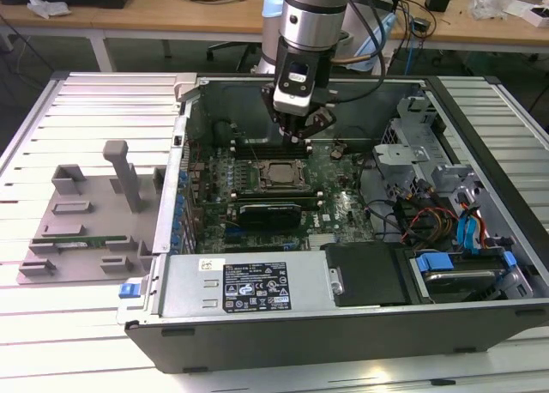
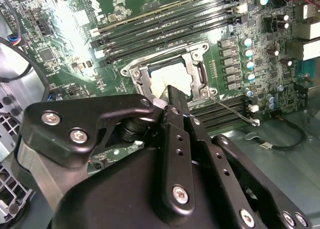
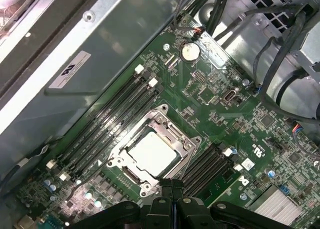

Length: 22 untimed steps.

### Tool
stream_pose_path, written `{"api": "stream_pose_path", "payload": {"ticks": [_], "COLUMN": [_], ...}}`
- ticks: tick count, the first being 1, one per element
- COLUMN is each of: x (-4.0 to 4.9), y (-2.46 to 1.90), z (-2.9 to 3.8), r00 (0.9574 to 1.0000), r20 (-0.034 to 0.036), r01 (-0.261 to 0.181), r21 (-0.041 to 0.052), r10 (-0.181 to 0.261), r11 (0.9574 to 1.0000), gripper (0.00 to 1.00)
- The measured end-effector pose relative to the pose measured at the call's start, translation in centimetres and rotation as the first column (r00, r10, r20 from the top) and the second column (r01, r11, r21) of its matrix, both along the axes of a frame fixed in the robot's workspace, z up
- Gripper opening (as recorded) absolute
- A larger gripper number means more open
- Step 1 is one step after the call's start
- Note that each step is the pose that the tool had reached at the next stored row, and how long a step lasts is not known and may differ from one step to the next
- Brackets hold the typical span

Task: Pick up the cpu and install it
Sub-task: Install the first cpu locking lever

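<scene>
First wrist view: silvery square cpu (image 3: 151,153) flat in socket (image 3: 165,120) (gripper (image 3: 167,184) jaws clenched, empty).

I see the gripper (image 1: 300,136) inside the open computer case (image 1: 257,324), above the motherboard (image 3: 210,89). Below the gripper, near its tips, the cpu (image 3: 150,153) lies in the socket frame (image 3: 184,139). Memory slots (image 3: 112,116) run along both sides of this frame. The case stands on the worktop (image 1: 86,341).

Gripper (image 2: 171,100) blocking the socket
In the second wrist view it hides part of the cpu (image 2: 167,78) and socket frame (image 2: 198,69); the picture's edge cuts off its body.
</scene>
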<state>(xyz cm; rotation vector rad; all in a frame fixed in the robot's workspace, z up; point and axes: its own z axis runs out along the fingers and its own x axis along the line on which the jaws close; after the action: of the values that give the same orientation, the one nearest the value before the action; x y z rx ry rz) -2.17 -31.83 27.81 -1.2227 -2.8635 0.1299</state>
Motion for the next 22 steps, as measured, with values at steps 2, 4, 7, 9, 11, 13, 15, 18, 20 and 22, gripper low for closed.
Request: {"api": "stream_pose_path", "payload": {"ticks": [2,4,7,9,11,13,15,18,20,22], "x": [0.0,0.0,0.0,0.0,0.0,0.0,0.0,0.01,0.02,0.01], "y": [0.0,0.0,0.0,0.0,0.0,0.0,0.0,0.0,0.0,0.0], "z": [0.0,0.0,0.0,0.0,0.0,0.0,0.01,0.0,0.0,0.0], "r00": [1.0,0.9998,0.9992,0.9974,0.9951,0.9921,0.9885,0.9821,0.9765,0.9728], "r20": [-0.0001,-0.0001,0.0,0.0,0.0,0.0001,0.0009,0.0023,0.0026,0.0026], "r01": [-0.009,-0.019,-0.04,-0.072,-0.099,-0.126,-0.151,-0.188,-0.215,-0.232], "r21": [0.0,0.0,-0.0001,0.0,0.0,0.0016,0.0066,0.0147,0.0159,0.0159], "r10": [0.009,0.019,0.04,0.072,0.099,0.126,0.151,0.188,0.215,0.232], "r11": [1.0,0.9998,0.9992,0.9974,0.9951,0.9921,0.9885,0.982,0.9764,0.9727], "gripper": [0.11,0.11,0.11,0.11,0.11,0.11,0.11,0.11,0.11,0.11]}}
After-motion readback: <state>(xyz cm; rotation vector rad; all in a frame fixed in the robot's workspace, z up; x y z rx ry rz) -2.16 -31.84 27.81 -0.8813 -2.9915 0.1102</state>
